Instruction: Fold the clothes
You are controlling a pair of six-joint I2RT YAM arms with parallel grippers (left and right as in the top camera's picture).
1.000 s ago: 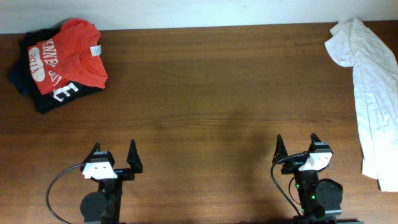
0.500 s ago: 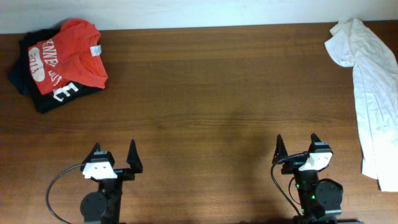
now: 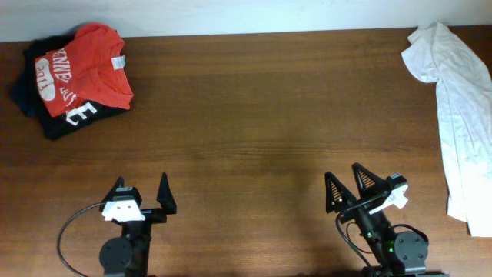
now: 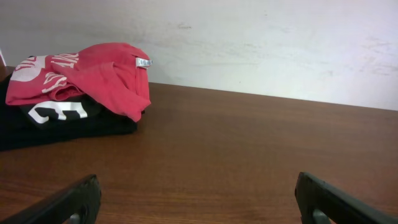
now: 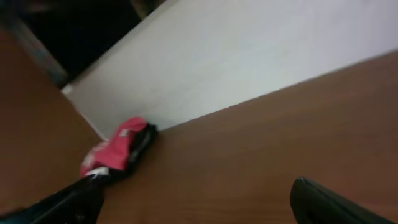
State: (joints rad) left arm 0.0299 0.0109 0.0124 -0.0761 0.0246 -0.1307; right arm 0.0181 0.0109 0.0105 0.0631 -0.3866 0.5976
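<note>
The white T-shirt (image 3: 459, 100) lies crumpled in a long strip along the table's right edge in the overhead view; no print shows on it. My left gripper (image 3: 141, 188) is open and empty near the front left; its fingers frame bare wood in the left wrist view (image 4: 199, 202). My right gripper (image 3: 347, 183) is open and empty near the front right, tilted and turned to the left, well left of the white shirt. Its wrist view (image 5: 205, 199) is tilted and shows no white shirt.
A red shirt with white lettering (image 3: 81, 71) lies on dark folded garments (image 3: 46, 123) at the back left, also in the left wrist view (image 4: 93, 78) and the right wrist view (image 5: 115, 152). A white wall (image 4: 249, 43) runs behind the table's far edge.
My right gripper has swung and rolled to the left, its fingers now pointing up-left. The left arm and the clothes have not moved.
</note>
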